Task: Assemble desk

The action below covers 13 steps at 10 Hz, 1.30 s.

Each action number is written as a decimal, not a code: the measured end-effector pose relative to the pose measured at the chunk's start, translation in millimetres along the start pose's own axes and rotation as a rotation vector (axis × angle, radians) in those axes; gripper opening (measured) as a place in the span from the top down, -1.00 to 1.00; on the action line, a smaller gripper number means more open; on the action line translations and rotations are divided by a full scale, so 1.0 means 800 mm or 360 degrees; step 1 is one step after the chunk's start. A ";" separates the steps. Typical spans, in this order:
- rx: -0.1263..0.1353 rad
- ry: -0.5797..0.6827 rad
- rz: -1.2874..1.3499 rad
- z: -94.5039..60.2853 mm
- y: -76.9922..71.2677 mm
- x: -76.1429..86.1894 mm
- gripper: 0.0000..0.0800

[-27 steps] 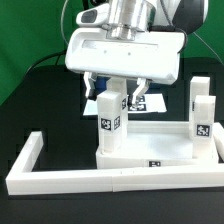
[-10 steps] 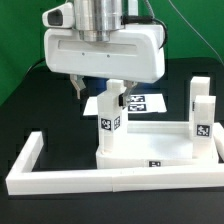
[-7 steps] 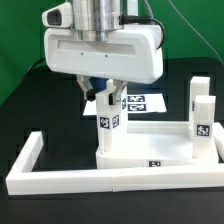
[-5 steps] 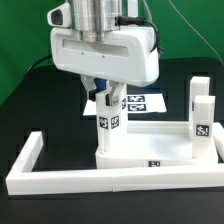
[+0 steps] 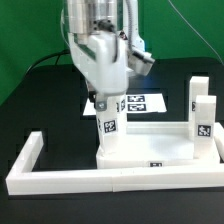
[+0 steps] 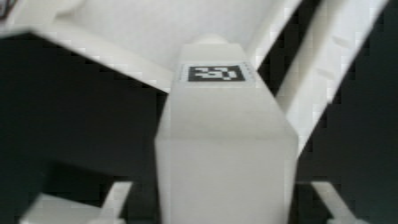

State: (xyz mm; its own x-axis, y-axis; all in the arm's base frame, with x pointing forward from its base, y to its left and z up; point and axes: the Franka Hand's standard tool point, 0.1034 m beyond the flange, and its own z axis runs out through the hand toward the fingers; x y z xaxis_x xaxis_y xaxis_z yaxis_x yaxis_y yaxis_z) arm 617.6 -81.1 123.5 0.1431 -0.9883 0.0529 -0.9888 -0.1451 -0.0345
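The white desk top (image 5: 150,160) lies flat against the white border frame. One white tagged leg (image 5: 109,128) stands upright on its near corner at the exterior view's left. My gripper (image 5: 108,101) reaches straight down over this leg and is shut on its upper part, with the hand turned edge-on to the exterior camera. In the wrist view the leg (image 6: 222,140) fills the middle between the two fingers (image 6: 118,196), and its tag faces the camera. Two more tagged legs (image 5: 203,118) stand upright at the top's right end.
The L-shaped white border frame (image 5: 55,176) runs along the front and up the exterior view's left. The marker board (image 5: 142,101) lies flat on the black table behind the leg. A green wall stands at the exterior view's left.
The fingers have closed in on the leg. The hand has since turned about its vertical axis, from broadside to edge-on in the exterior view. The legs at the right have moved slightly.
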 end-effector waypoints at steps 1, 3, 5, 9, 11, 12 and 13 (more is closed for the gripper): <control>0.0022 -0.0009 0.0207 0.001 -0.008 -0.004 0.28; 0.0064 -0.0026 0.0656 0.001 -0.018 -0.017 0.28; 0.0064 -0.0025 0.0717 0.000 -0.018 -0.021 0.28; 0.0079 -0.0001 0.0475 0.002 -0.021 -0.024 -0.55; 0.0105 0.0012 -0.0021 0.007 -0.025 -0.039 -0.62; 0.0104 0.0017 -0.0099 0.007 -0.024 -0.036 -0.62; 0.0103 0.0019 -0.0165 0.008 -0.024 -0.036 -0.62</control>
State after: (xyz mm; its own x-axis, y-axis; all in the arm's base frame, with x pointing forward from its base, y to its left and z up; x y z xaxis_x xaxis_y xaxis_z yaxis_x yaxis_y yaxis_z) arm 632.8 -50.0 116.6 0.2436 -0.9672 0.0716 -0.9639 -0.2496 -0.0926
